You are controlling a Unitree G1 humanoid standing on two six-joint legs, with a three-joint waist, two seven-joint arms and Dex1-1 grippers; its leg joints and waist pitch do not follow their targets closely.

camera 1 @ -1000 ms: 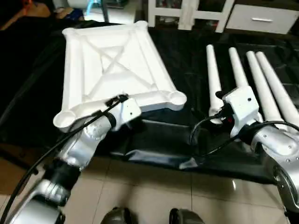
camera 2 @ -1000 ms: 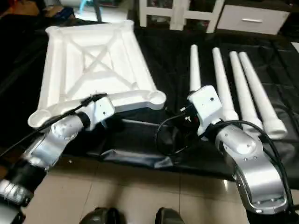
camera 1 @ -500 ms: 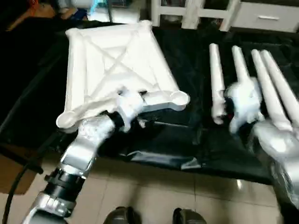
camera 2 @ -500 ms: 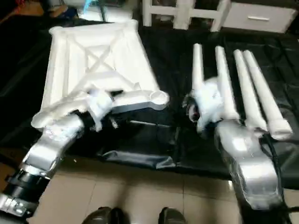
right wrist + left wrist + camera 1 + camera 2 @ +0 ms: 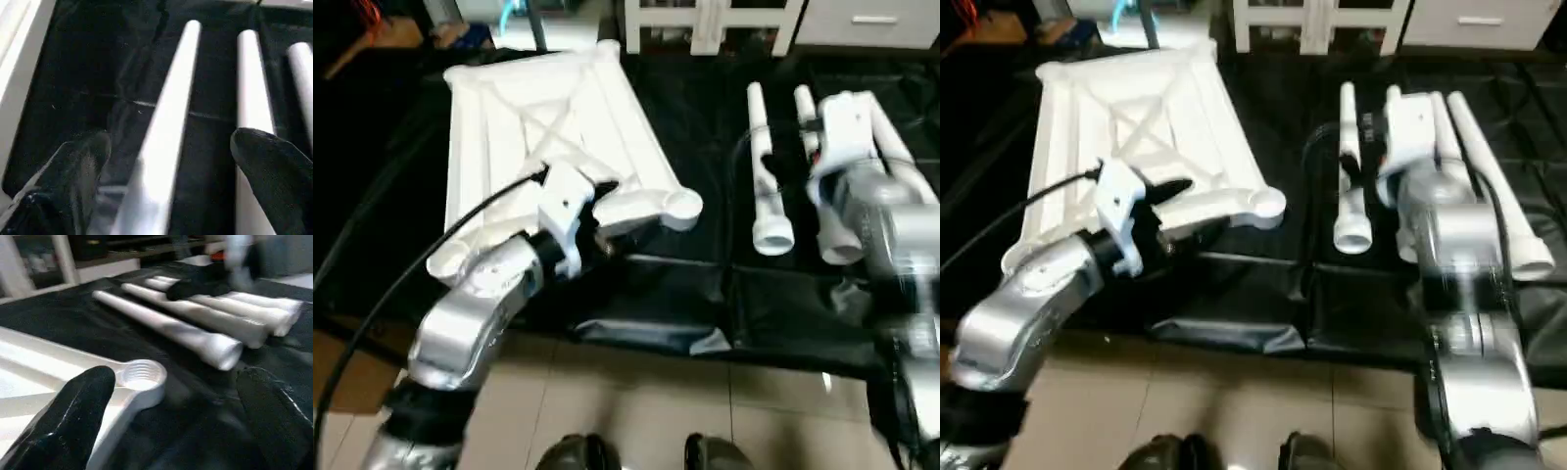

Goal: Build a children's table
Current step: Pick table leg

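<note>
Over legs (image 5: 770, 176): R end effector (image 5: 161, 161) moved fwd, open.

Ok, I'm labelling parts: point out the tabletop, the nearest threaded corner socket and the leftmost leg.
Tabletop (image 5: 509, 127), left eye view, ribbed underside.
Corner socket (image 5: 142, 372), left wrist view, threaded hole.
Leftmost leg (image 5: 766, 176), left eye view, mid-shaft.

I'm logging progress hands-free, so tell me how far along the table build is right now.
Barely started. Done: the table top lies underside up on the black cloth, sockets exposed, and the legs lie loose beside it. In hand: nothing is held; the right gripper hangs open over the leftmost leg, and the left gripper is open near a corner socket. Left: fitting every leg.
</note>
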